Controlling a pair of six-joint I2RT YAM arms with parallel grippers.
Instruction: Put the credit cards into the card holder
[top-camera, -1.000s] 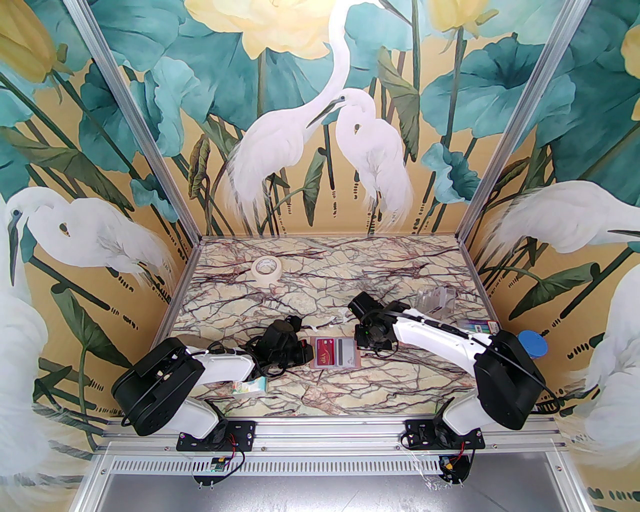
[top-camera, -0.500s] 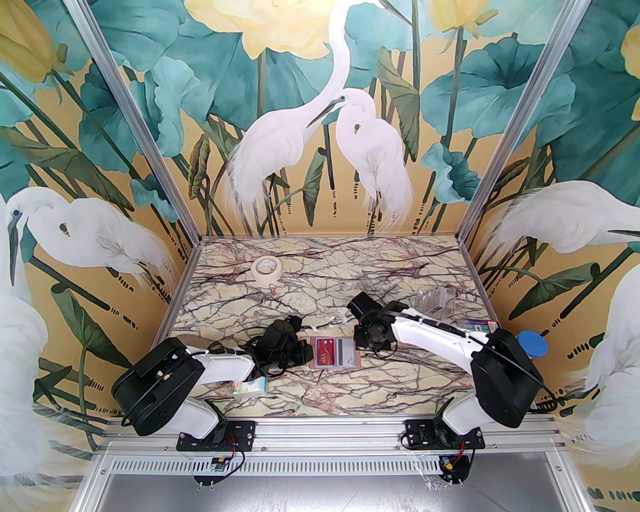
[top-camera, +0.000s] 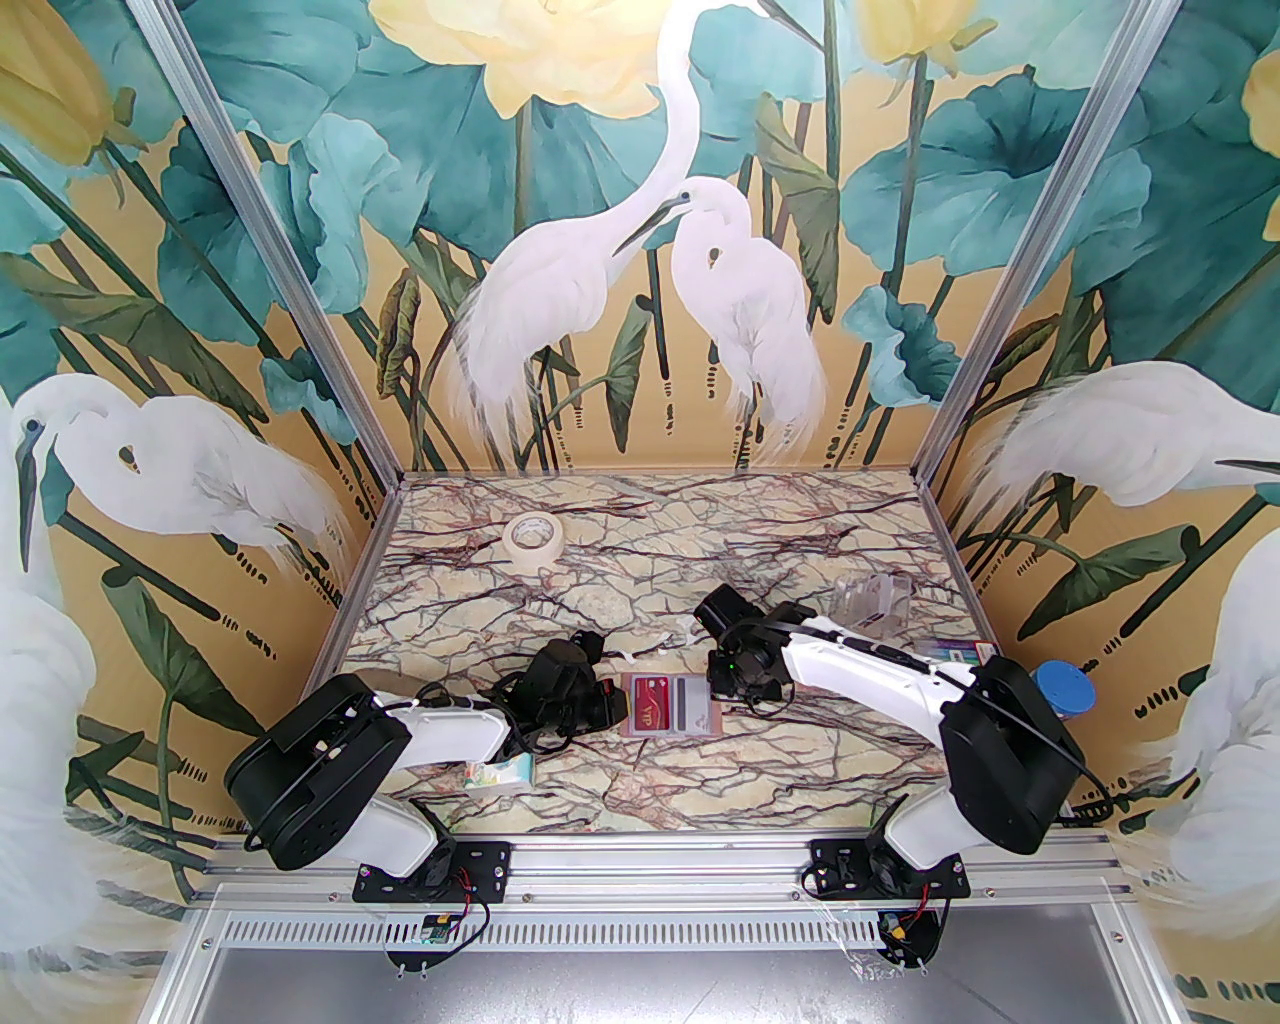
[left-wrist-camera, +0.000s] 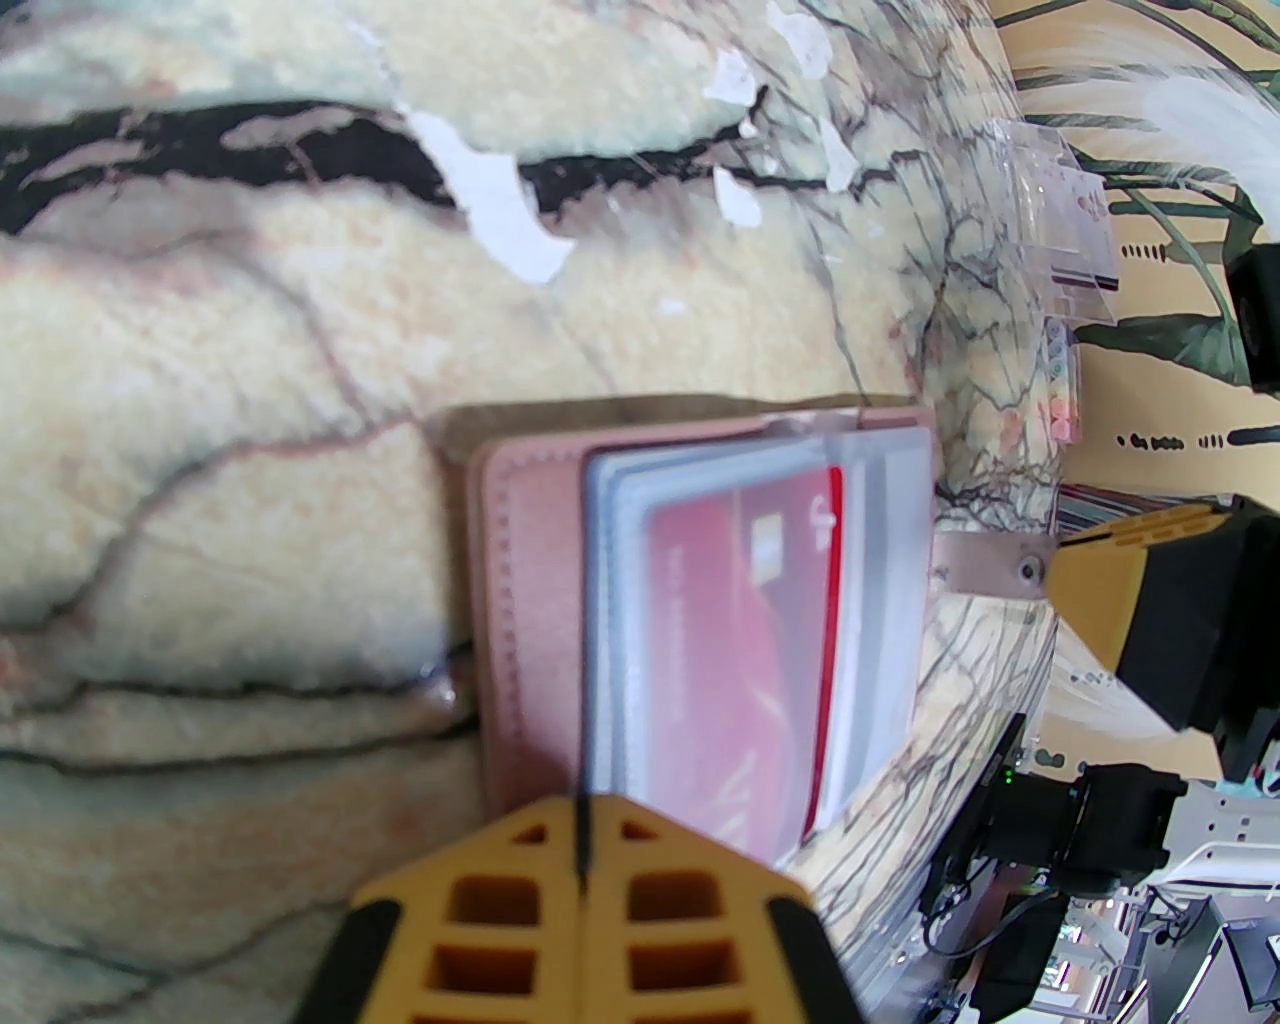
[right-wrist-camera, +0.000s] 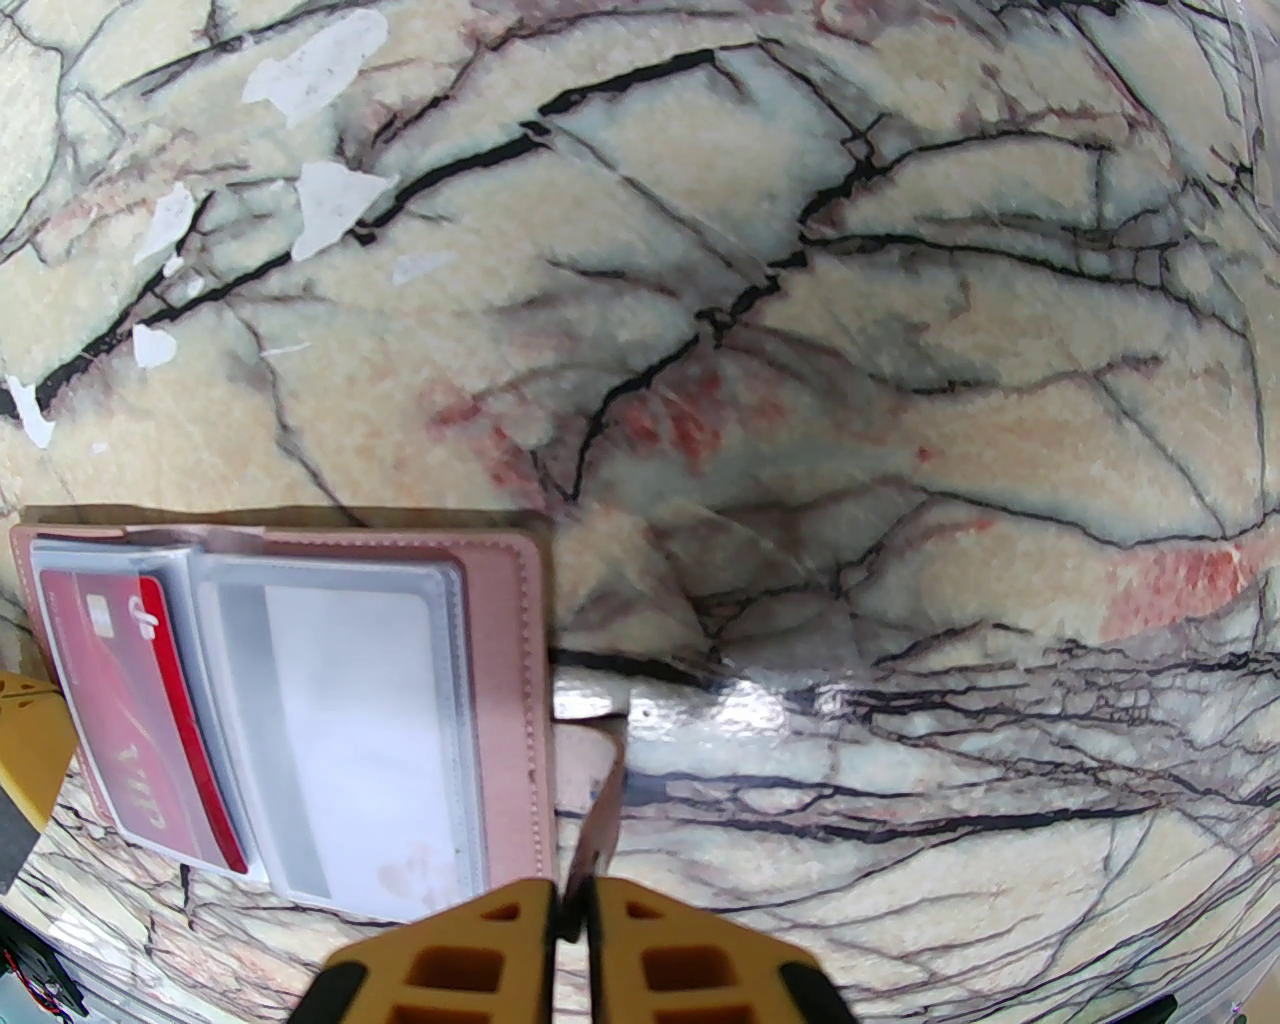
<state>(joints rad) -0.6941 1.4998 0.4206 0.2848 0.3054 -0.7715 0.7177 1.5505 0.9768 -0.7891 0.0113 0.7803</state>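
The pink card holder (top-camera: 670, 708) lies open on the marble table between both grippers. A red credit card (right-wrist-camera: 140, 720) sits in its left clear sleeve and a grey-white card (right-wrist-camera: 350, 740) in the right one. My left gripper (left-wrist-camera: 583, 870) is at the holder's left edge, shut, with a thin dark edge-on leaf of the holder running into the pinch; sleeve or card, I cannot tell. My right gripper (right-wrist-camera: 570, 920) is at the holder's right edge, shut on the pink snap strap (right-wrist-camera: 592, 800). The same strap (left-wrist-camera: 985, 572) leads to the right finger in the left wrist view.
A tape roll (top-camera: 531, 538) lies at the back left and a clear plastic box (top-camera: 872, 598) at the back right. A printed tissue pack (top-camera: 505, 772) sits under my left arm. A blue round lid (top-camera: 1065, 688) stands by the right wall. White flecks (right-wrist-camera: 320, 205) dot the marble.
The right arm's elbow has shifted very slightly. The card holder, its cards and the left arm have stayed put.
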